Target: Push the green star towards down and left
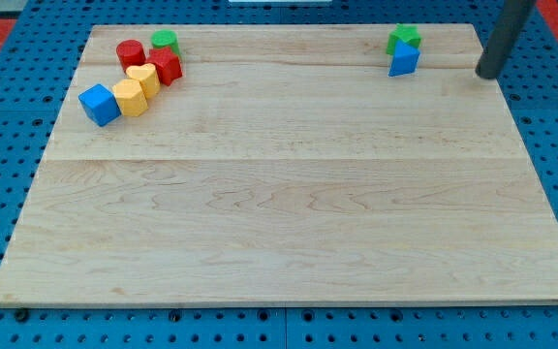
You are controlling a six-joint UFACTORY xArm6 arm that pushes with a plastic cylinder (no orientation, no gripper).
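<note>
The green star point(404, 38) sits near the view's top right on the wooden board point(289, 194). A blue triangular block point(404, 61) touches it just below. My tip point(488, 73) is the lower end of the dark rod, at the board's right edge. It stands to the right of the green star and slightly lower, well apart from it.
A cluster sits at the view's top left: a green cylinder point(165, 41), a red cylinder point(130, 52), a red block point(166, 66), a yellow heart point(144, 79), a yellow block point(130, 98) and a blue cube point(99, 104). Blue pegboard surrounds the board.
</note>
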